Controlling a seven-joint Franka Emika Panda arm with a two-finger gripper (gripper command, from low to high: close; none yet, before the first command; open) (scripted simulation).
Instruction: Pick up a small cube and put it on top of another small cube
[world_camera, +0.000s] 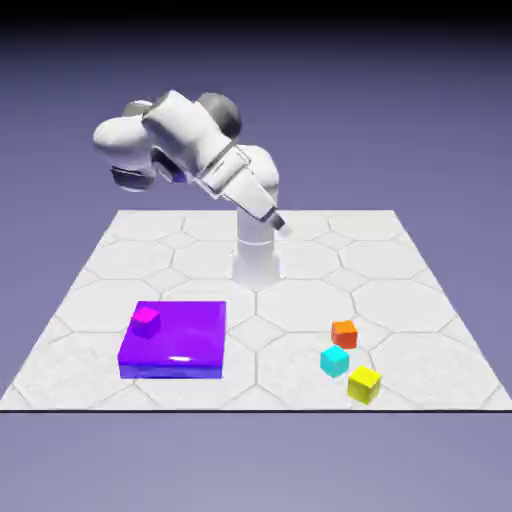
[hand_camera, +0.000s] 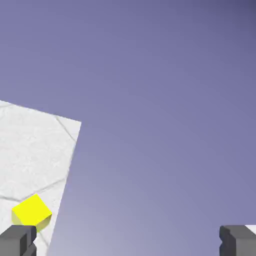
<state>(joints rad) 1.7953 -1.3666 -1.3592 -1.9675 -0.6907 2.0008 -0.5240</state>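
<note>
The jaws (world_camera: 284, 227) are hanging above the desk (world_camera: 300, 265), spread wide, with nothing between them. The yellow cube (world_camera: 364, 385) is sitting on the desk toward the exterior view's right, near its front edge. 2 other cubes, cyan (world_camera: 335, 361) and orange (world_camera: 344, 334), are lying behind it.

Slab (world_camera: 185, 350): in the exterior view, you see it left on the table (world_camera: 275, 385)
Slab cube (world_camera: 146, 321): on the slab, at its far left part
Far cube (world_camera: 344, 334): right on the table, behind the middle cube (world_camera: 334, 361)
Near cube (world_camera: 364, 384): before the middle cube, more right
</note>
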